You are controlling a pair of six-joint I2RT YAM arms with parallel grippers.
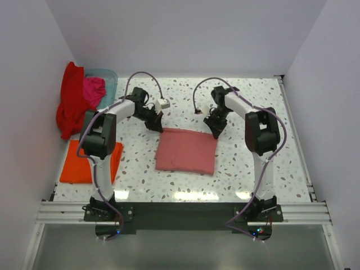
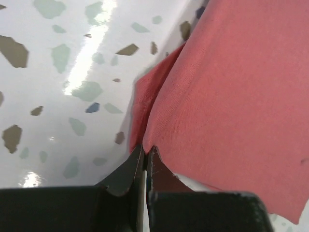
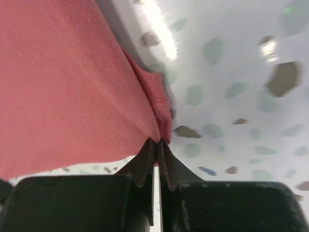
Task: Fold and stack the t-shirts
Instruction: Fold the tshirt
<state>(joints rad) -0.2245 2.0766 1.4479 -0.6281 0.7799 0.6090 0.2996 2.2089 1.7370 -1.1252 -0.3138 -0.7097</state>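
Note:
A dusty rose-pink t-shirt (image 1: 187,151) lies folded in a rectangle at the middle of the table. My left gripper (image 1: 158,127) is shut on its far left corner, the cloth (image 2: 227,96) pinched between the fingertips (image 2: 137,157). My right gripper (image 1: 216,133) is shut on its far right corner, with the cloth (image 3: 63,87) running out from the fingertips (image 3: 164,147). A folded bright orange t-shirt (image 1: 79,163) lies at the left edge. A red t-shirt (image 1: 70,101) and a magenta one (image 1: 94,89) hang over the basket at the far left.
A pale blue plastic basket (image 1: 109,76) stands at the back left corner. White walls close in the speckled table (image 1: 264,163) on the left, back and right. An aluminium rail (image 1: 180,211) runs along the near edge by the arm bases.

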